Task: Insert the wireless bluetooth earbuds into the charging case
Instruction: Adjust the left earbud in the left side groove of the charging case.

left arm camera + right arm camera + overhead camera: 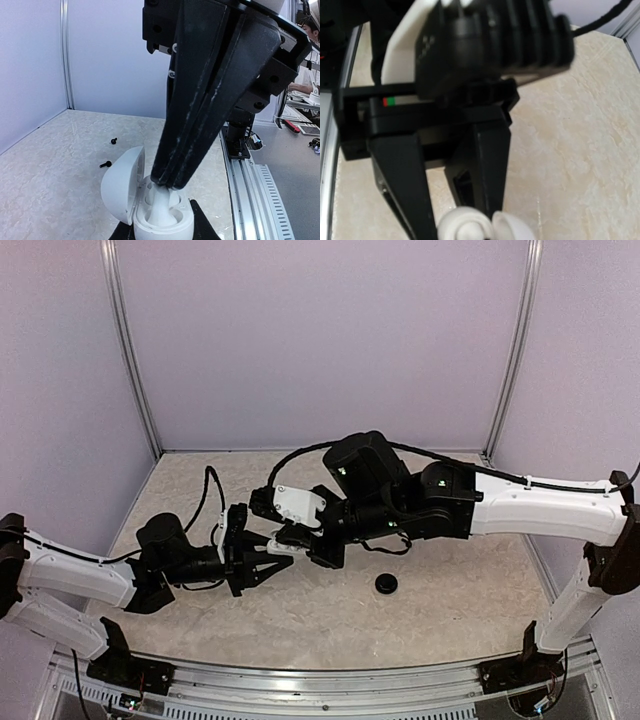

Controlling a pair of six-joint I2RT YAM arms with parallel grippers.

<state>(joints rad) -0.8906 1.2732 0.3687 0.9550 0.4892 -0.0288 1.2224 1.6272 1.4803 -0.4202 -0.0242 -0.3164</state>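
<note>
Plainly, we are at the seating step. The charging case (165, 227) appears to be held up off the counter (50, 190), with the left fingers (201, 230) closed on either side of its lower body. Its hinged lid (120, 187) is swung open to the left in the left wrist view. Our right fingers (210, 100) reach down from above, pressed fully together on 1 earbud (161, 207), whose white body reaches into the open tray of the case. We judge it partly in its socket but not yet seated. We cannot tell whether the 2nd earbud is already home, since the fingers hide much of the tray. We expect the earbud to be very light, hard and glossy, so it could slip or twist out of a tip pinch. Pinching it by the stem and releasing only once it rests in the socket seems wise. The case looks equally smooth, rigid and light, and is best gripped across its base, away from the hinge, so the lid is not levered. A black disc (386, 584) lies on the counter apart from the work, and 2 small dark screws (106, 164) lie beyond the case.
</note>
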